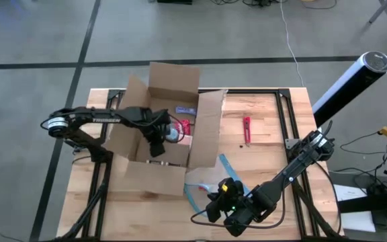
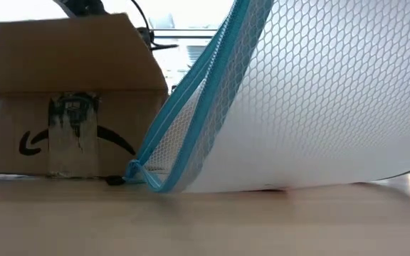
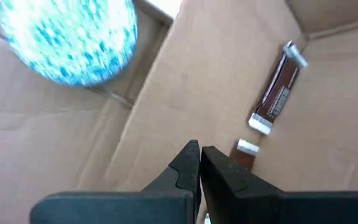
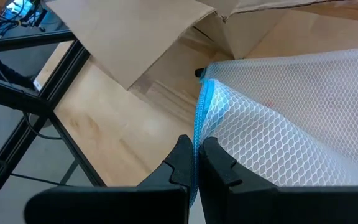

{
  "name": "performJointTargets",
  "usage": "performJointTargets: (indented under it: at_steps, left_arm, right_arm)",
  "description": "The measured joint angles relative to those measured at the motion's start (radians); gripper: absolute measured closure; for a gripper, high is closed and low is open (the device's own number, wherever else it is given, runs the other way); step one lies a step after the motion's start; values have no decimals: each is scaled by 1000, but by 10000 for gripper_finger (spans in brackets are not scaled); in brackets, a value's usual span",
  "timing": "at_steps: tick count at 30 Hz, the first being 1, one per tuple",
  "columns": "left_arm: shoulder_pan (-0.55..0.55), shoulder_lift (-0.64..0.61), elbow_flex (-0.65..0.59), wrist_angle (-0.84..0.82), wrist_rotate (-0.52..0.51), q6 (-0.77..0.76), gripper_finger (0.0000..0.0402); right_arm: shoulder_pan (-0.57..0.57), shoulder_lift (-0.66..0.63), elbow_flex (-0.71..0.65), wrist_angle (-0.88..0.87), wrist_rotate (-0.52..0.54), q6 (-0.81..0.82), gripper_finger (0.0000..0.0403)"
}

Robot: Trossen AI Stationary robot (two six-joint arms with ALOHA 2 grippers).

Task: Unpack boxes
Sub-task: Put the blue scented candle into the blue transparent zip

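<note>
The brown cardboard box (image 1: 160, 128) stands open on the table's left half, flaps spread; its near flap shows in the low view (image 2: 70, 50). My left gripper (image 1: 157, 144) reaches down inside it, shut with nothing between its fingers (image 3: 199, 163). A blue-speckled ball (image 3: 67, 40) and a brown wrapped bar (image 3: 278, 93) lie on the box floor. A clear mesh pouch with a blue zipper edge (image 1: 203, 181) lies just in front of the box, and my right gripper (image 1: 219, 191) is shut on it. My right gripper pinches the pouch's blue zipper edge (image 4: 197, 134) between its two fingers, which come in from the table's near right side, slanting down. The pouch is tilted up from that edge, and its lower corner (image 2: 142, 176) rests on the table.
A small red tool (image 1: 246, 129) lies on the wood right of the box. A red item (image 1: 185, 126) and a blue item (image 1: 185, 109) lie inside the box. A black frame (image 1: 284, 114) runs along the table's far and right sides.
</note>
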Motion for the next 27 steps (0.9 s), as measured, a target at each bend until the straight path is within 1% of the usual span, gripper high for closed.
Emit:
performJointTargets:
  at_steps: [1,4,6,9,11,14,18,22,25,27]
  left_arm:
    - [1,0,8,3,-14,2,401]
    - [1,2,26,27,-116,7,401]
    - [3,3,33,64,-162,28,400]
    - [7,3,58,95,-170,66,385]
    - [7,3,80,98,-169,109,363]
    - [7,3,102,108,-169,175,313]
    - [7,4,108,128,-169,225,222]
    - [9,41,106,134,-169,232,136]
    - [10,96,105,136,-169,232,96]
    - [11,137,105,134,-169,232,85]
  right_arm:
    - [0,0,0,-1,0,0,403]
    - [0,0,0,0,0,0,403]
    - [0,0,0,-1,0,0,403]
    - [0,0,0,0,0,0,403]
    - [0,0,0,0,0,0,403]
    - [0,0,0,0,0,0,403]
    - [0,0,0,0,0,0,403]
    - [0,0,0,-1,0,0,403]
    - [0,0,0,0,0,0,403]
    - [0,0,0,0,0,0,403]
